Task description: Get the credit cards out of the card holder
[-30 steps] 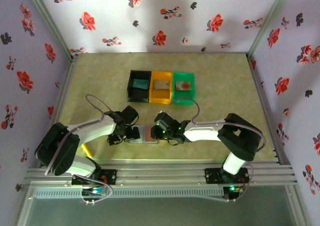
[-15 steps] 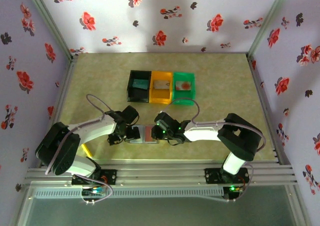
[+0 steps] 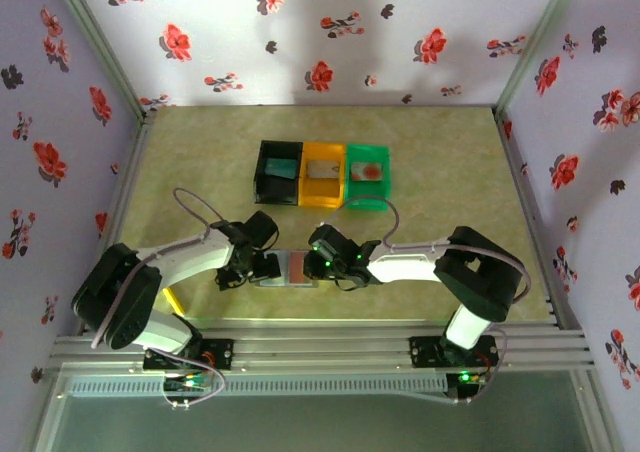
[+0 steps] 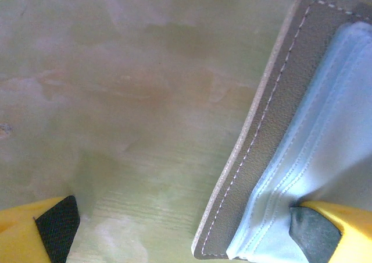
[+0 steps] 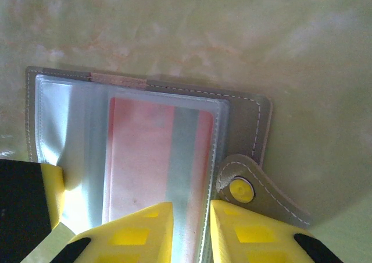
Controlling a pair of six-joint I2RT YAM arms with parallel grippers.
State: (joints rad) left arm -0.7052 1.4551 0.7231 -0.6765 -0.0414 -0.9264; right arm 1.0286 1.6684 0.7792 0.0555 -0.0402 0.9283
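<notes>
Card holder [image 3: 290,269]: flat grey stitched bifold, open at lower centre of top view, long axis left–right, snap tab [image 5: 241,188] at lower right in right wrist view. Clear sleeve [image 5: 75,120] shows red plastic card [image 5: 145,158]. Left gripper [image 4: 186,225] spread wide, one finger [image 4: 317,233] on pale-blue lining [image 4: 343,129]; right gripper [image 5: 192,222] narrowed astride sleeve edge, grip unclear. Yellow-green tabletop [image 3: 440,172]; floral walls [image 3: 380,32].

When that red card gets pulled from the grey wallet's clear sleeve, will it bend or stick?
It may stick a little: the thin red plastic card fills the clear sleeve snugly. It lies flat, so it is probably stiff and light. The flat grey stitched wallet might slide along unless pinned.
</notes>
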